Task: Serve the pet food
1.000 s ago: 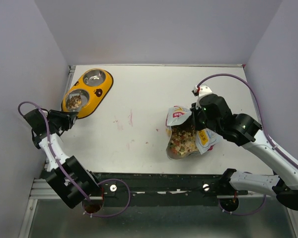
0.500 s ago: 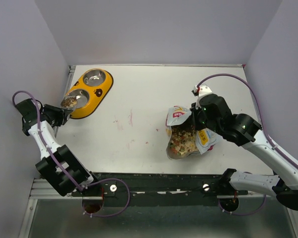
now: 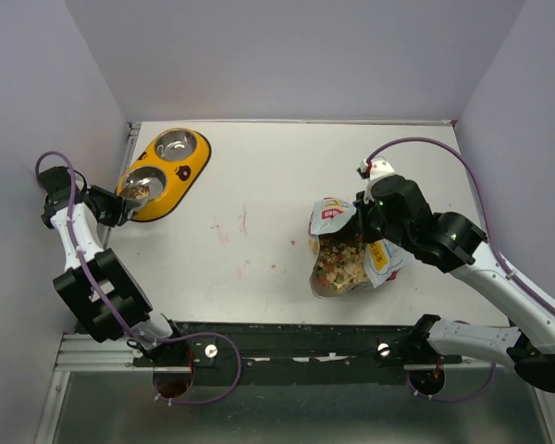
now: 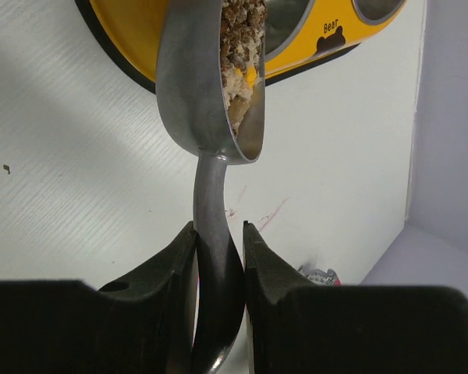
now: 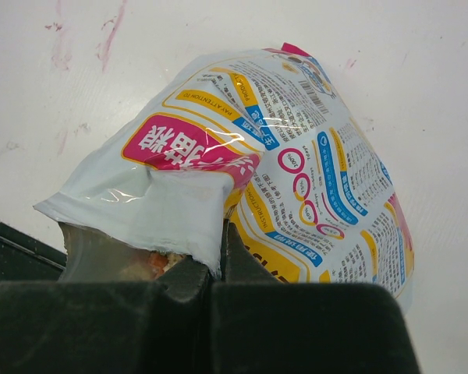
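- Mostly heaped as mixed brown, tan and reddish kibble [image 3: 340, 264] in the open mouth of the pouch [image 3: 331, 217], lying on the table [image 3: 277, 166] right of centre.
- A smaller share packed in the scoop [image 4: 210, 86], crowded up against its lip.
- Scoop head tipped on its side over the near cup [image 4: 288, 27] of the yellow double bowl [image 3: 196, 159], at the table's far left corner.
- Scoop handle clamped by the left gripper [image 4: 218, 234], jaws only partly apart, one finger pressing each side of the metal strip.
- Torn white edge of the pouch pinched by the right gripper [image 5: 216, 269], jaws closed tight on the film.
- Pouch crinkled, with its pink, yellow and blue print turned up toward the right wrist camera.
- Faint pink marks on the white tabletop, between bowl and pouch.
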Controlling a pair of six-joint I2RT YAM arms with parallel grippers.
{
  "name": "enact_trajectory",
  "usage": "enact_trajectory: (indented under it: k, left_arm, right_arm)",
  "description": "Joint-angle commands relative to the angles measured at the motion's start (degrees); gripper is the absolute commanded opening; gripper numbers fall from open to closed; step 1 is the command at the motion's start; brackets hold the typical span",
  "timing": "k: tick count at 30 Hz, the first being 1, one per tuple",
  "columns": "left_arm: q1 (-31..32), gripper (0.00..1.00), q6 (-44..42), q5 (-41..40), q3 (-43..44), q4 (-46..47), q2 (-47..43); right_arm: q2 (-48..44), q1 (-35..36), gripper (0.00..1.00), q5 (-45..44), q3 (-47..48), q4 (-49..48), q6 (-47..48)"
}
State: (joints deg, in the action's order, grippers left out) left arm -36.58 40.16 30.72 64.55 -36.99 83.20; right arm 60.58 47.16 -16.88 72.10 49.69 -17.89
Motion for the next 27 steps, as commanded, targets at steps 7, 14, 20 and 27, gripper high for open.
enact_trajectory:
  k: [7,14,20,27]
  left_arm:
    - [3.5,0.00,-3.5,-8.1,14.8,-11.2,7.5]
    - [7.1,0.00,-6.1,-13.1,24.3,-20.3,13.4]
    - [9.4,0.00,-6.6,-18.3,30.3,-24.6,15.9]
    - [14.0,0.00,-10.5,-28.3,40.9,-32.1,20.9]
  right_arm:
    - [-1.4,0.2,0.01,-2.0,0.9,-8.4,-0.3]
    - [-1.4,0.0,0.01,-2.5,0.9,-8.6,-0.7]
    - [-1.9,0.0,0.01,-3.2,0.9,-8.5,-0.7]
    - [-1.8,0.1,0.01,-3.2,1.0,-8.4,-0.7]
